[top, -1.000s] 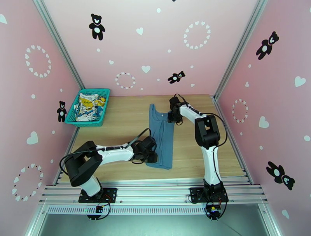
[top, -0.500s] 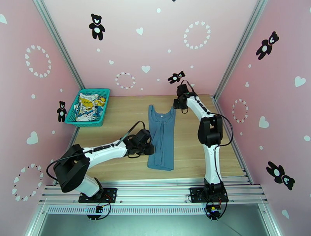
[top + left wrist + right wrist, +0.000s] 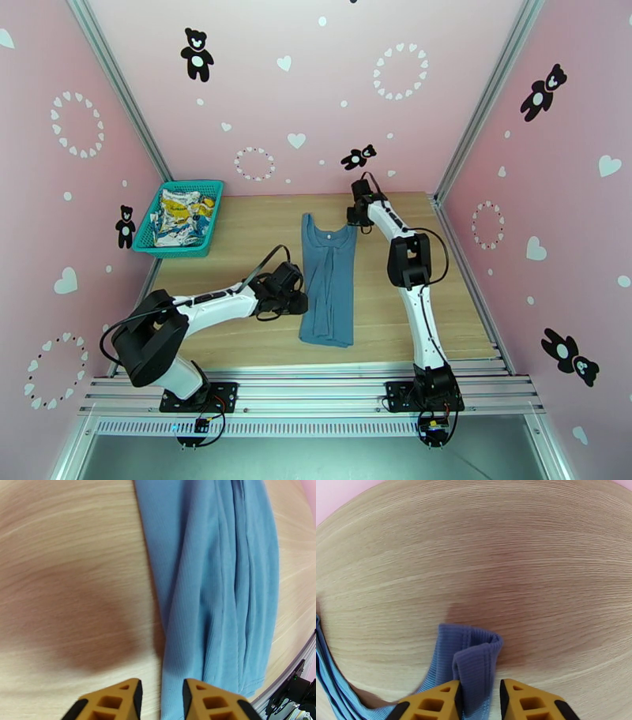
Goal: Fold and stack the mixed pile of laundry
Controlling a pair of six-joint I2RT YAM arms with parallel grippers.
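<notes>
Centrally on table (image 3: 411,316), tank top (image 3: 328,280) is lying with long axis running near to far, straps far. Right gripper (image 3: 478,685) is at far right strap. Left gripper (image 3: 160,685), jaws slightly parted, holding nothing, is hovering at left edge. Printed white cloth (image 3: 180,215) is sitting in teal basket (image 3: 175,251), far left, well apart.
</notes>
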